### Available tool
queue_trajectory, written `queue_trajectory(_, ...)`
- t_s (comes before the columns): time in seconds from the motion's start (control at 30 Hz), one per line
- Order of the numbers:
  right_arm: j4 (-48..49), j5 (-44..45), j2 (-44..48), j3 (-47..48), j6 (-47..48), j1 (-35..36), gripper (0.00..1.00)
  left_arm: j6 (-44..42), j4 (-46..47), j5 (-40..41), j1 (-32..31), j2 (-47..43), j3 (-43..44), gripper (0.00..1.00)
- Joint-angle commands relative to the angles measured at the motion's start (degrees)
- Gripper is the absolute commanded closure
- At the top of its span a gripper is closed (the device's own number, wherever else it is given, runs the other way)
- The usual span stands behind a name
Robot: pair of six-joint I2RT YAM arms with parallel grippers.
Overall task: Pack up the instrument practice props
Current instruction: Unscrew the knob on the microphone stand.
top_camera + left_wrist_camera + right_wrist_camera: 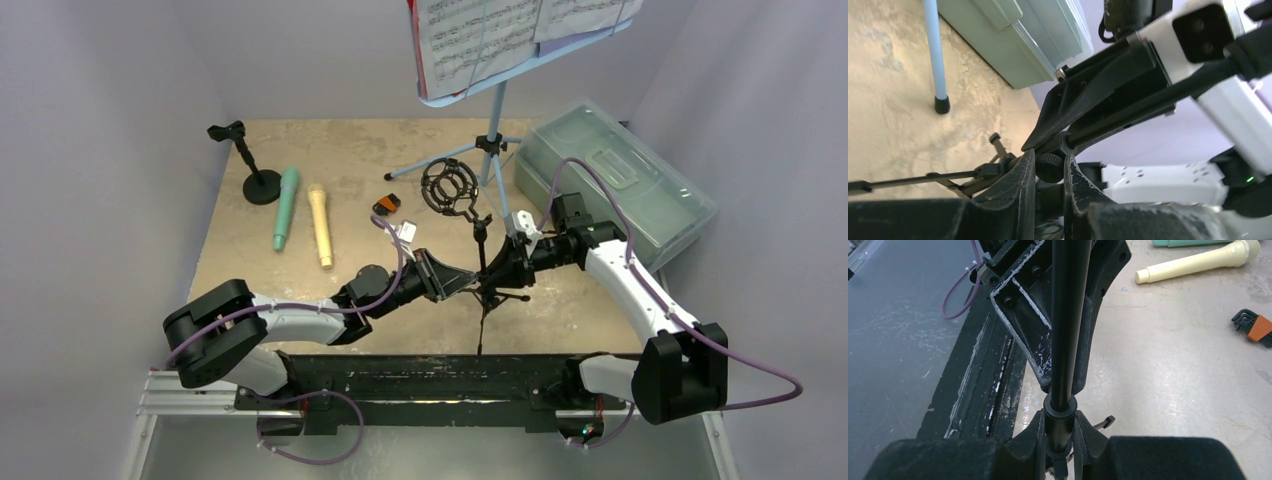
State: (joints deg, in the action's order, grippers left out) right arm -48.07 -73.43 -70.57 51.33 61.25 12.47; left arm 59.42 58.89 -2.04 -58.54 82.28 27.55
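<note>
The black microphone tripod [482,290] stands mid-table, with its round shock mount [449,187] at the far end of its pole. My left gripper [466,282] is shut on the tripod's small knob [1049,168]. My right gripper [500,272] is shut on the pole's collar [1060,415] from the other side. The teal microphone [286,208] and beige microphone [320,225] lie side by side at the left. The round-base pole [250,165] stands behind them. The light-blue music rack [495,115] holds white sheets [500,35] at the back.
The translucent grey-green box [615,180], lid shut, sits at the right behind my right arm. A small orange and black hex key set [387,205] lies near the shock mount. A rack leg [935,55] ends in a black foot close to the box.
</note>
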Motion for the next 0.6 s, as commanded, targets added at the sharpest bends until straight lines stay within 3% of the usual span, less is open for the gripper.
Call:
queue_trajectory(0.0,5.9,-3.6,1.5,0.9,-2.2,0.9,1.00,21.1,3.0,4.8,-0.9,-1.1,0.9,1.00)
queue_trajectory(0.17,6.0,-3.4,1.5,0.9,-2.4,1.0,1.00,20.6,3.5,4.6,-1.0,-1.7,1.1,0.99)
queue_trajectory(0.23,5.9,-3.4,1.5,1.0,-2.3,1.0,1.00,17.9,3.1,4.5,-0.7,-2.4,0.0,0.84)
queue_trajectory(0.37,5.8,-3.6,1.4,1.1,-2.3,1.0,1.00,9.2,-2.7,4.2,0.1,-6.3,-2.1,0.44)
queue_trajectory(0.47,5.6,-3.7,1.4,1.1,-2.1,1.0,1.00,-0.5,-9.2,5.0,0.3,-10.8,-3.4,0.22)
queue_trajectory(0.57,5.1,-3.9,1.3,1.1,-1.5,1.0,1.00,-12.0,-12.4,4.0,0.4,-15.1,-4.9,0.12)
